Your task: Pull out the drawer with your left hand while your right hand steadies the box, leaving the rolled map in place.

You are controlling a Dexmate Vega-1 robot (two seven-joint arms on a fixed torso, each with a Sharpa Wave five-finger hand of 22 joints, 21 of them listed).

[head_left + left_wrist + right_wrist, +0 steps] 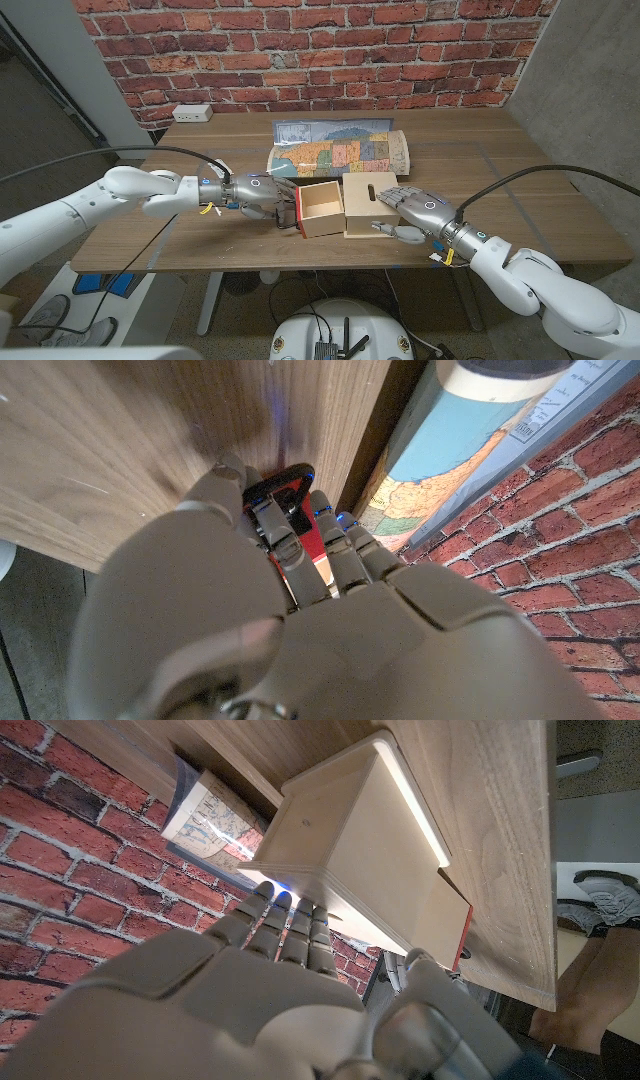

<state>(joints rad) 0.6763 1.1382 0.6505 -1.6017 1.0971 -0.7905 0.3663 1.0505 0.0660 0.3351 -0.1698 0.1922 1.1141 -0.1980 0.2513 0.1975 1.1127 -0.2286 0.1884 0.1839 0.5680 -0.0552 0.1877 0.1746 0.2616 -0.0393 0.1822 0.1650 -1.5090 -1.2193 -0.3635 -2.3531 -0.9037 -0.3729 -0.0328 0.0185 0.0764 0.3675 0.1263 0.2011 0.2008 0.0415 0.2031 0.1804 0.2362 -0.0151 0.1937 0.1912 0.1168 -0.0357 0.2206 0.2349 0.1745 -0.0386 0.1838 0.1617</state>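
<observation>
Here the drawer [320, 208] stood pulled out to the left of the box [372, 203], its open top showing a bare wooden inside, its red front face toward the left hand [262, 194]. Drawer and box sat near the table's [520, 170] front edge, about midway across.

Left hand: reached in from the left, fingers [283, 538] curled at the drawer's red front. In the left wrist view they closed round a black loop handle [290, 478] on that red face, so the hand gripped the handle.

Right hand [412, 210]: lay against the box's right side and top, fingers [290, 925] extended and close together, pressed on the pale wood. The right wrist view showed the fingertips touching the box's wall [350, 840], with the drawer's red edge [464, 935] beyond. It pressed rather than clasped; nothing was enclosed in it.

Rolled map [340, 150]: lay on the table just behind the drawer and box, partly unrolled, coloured print facing up, the rolled end toward the right. Apart from both hands.

A white power strip [191, 113] sat at the table's far left corner, before the brick wall [320, 40].
</observation>
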